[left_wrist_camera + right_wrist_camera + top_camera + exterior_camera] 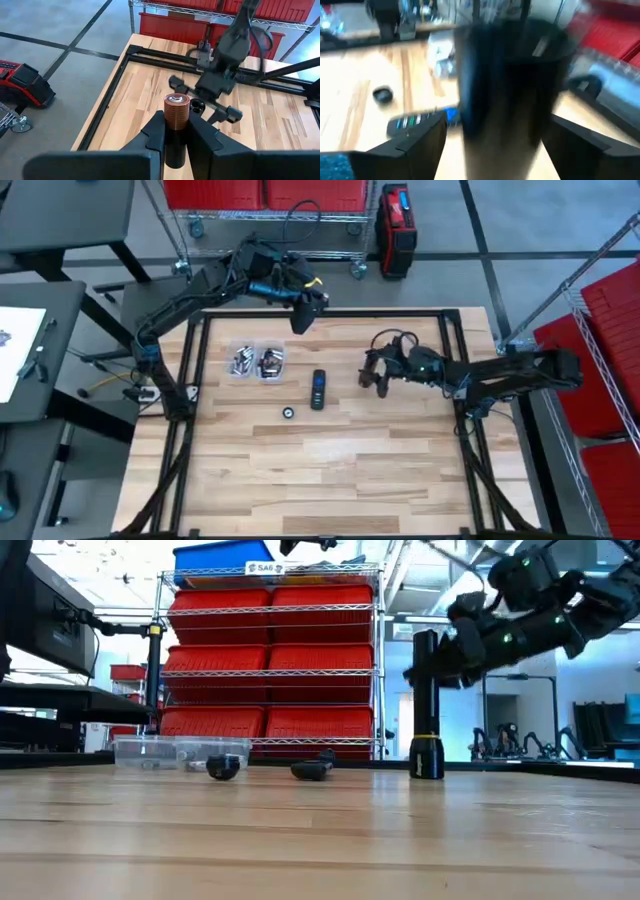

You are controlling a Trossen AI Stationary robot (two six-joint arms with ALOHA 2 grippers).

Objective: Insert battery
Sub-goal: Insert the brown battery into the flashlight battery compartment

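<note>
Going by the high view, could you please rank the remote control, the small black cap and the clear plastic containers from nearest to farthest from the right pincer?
From the right pincer, shut on the upright flashlight body:
1. Remote control, mid-table, toward the left arm's side.
2. Small black cap, beyond the remote and toward the table's front.
3. Clear plastic containers, farthest, on the left arm's side.

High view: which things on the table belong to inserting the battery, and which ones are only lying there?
For the job:
- battery, held in the left gripper
- flashlight, held upright by the right gripper
- small black cap, probably the flashlight's

Lying about:
- remote control
- clear two-part box of small parts
</note>
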